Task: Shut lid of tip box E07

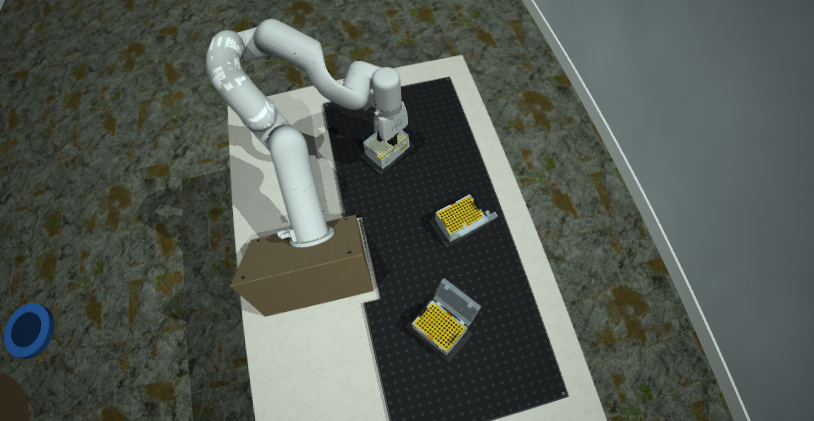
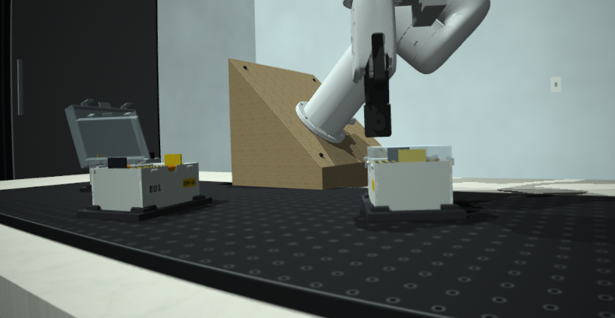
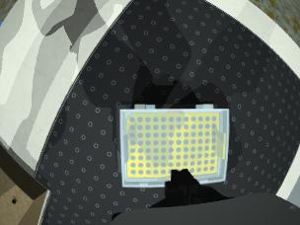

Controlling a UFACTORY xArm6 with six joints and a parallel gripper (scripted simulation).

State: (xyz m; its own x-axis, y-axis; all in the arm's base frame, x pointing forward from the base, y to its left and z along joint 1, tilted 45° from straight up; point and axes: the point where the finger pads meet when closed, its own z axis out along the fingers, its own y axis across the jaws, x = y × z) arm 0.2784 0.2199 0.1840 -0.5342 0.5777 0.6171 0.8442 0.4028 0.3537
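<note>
A tip box (image 1: 387, 149) with yellow tips stands on its holder plate at the far end of the black breadboard. Its clear lid lies down over the tips, as the exterior view (image 2: 409, 177) and the wrist view (image 3: 174, 146) also show. I cannot read its ID sticker. My gripper (image 1: 390, 136) (image 2: 377, 131) is shut and empty. It hangs just above the lid near one long edge, with the fingertips over that edge in the wrist view (image 3: 185, 180). The box marked E01 (image 2: 145, 186) stands to the left with its lid (image 2: 107, 133) raised.
Two more tip boxes have open lids, one mid-board (image 1: 462, 217) and one nearer (image 1: 445, 319). The brown wedge base (image 1: 304, 267) of the arm stands beside the breadboard. A blue ring (image 1: 28, 330) lies on the floor.
</note>
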